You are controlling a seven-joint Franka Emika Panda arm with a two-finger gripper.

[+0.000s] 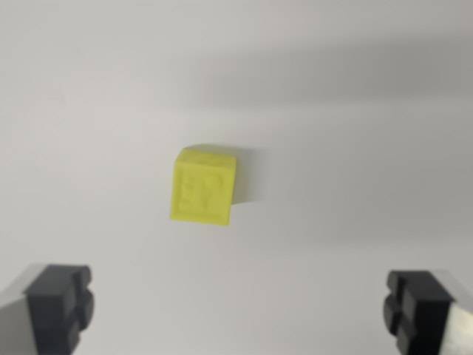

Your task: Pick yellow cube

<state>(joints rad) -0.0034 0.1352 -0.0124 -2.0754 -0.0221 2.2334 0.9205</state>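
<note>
A yellow cube (202,186) with a raised pattern on its top face lies on a plain white surface (111,111), near the middle of the wrist view. My gripper (238,307) is open, its two black fingertips showing in the lower corners, one at the wrist view's left (59,303) and one at the right (417,305). The cube sits ahead of the fingertips, a little left of the midline between them, and nothing is between the fingers.
A soft grey shadow band (318,81) crosses the white surface above the cube. No other objects are visible.
</note>
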